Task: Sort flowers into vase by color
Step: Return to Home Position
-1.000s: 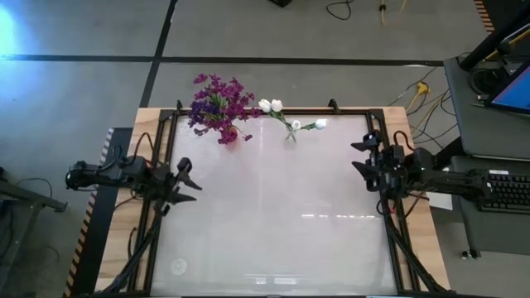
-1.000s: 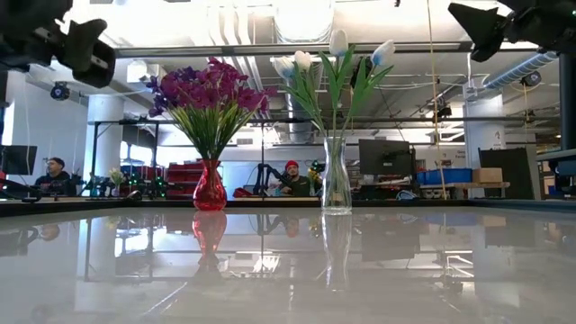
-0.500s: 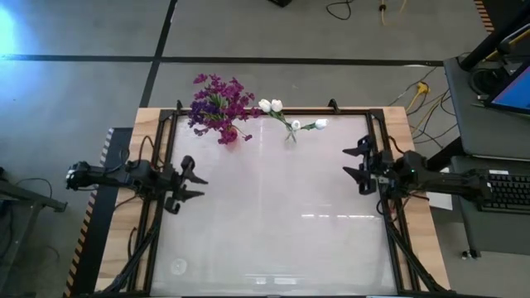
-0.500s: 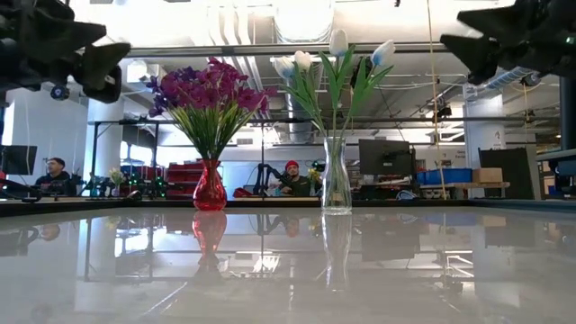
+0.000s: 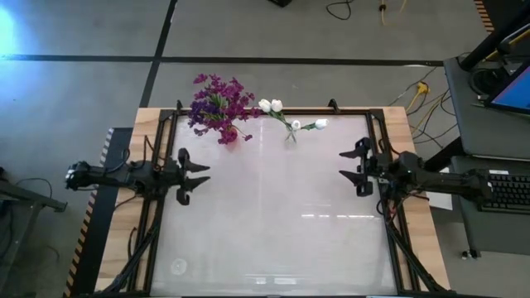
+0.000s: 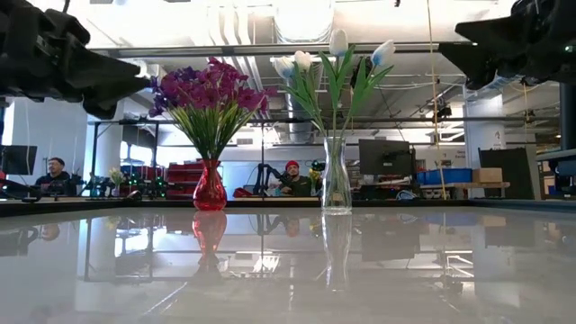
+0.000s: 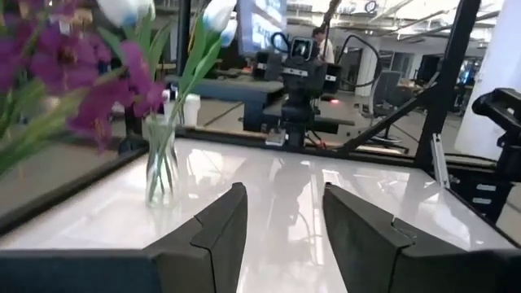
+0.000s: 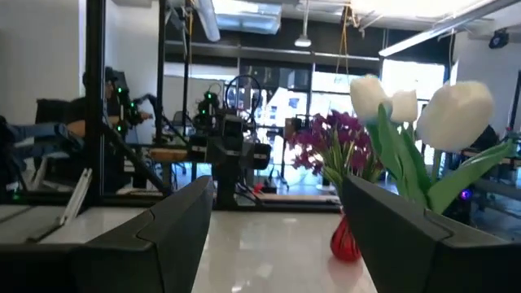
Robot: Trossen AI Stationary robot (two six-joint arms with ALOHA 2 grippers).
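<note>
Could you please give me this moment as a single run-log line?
left end effector: open, empty, left side | right end effector: open, empty, right side | purple flowers: red vase | white flowers: clear vase

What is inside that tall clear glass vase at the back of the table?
Four white tulip-like flowers on thin green stalks with leaves stand in the clear glass vase. Whether it holds water cannot be seen.

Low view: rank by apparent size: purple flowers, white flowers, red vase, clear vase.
1. purple flowers and white flowers: similar spread, too close to rank; the purple bunch is denser.
2. clear vase: clearly taller than the red one.
3. red vase: smallest.
All sit about equally far from the camera.
</note>
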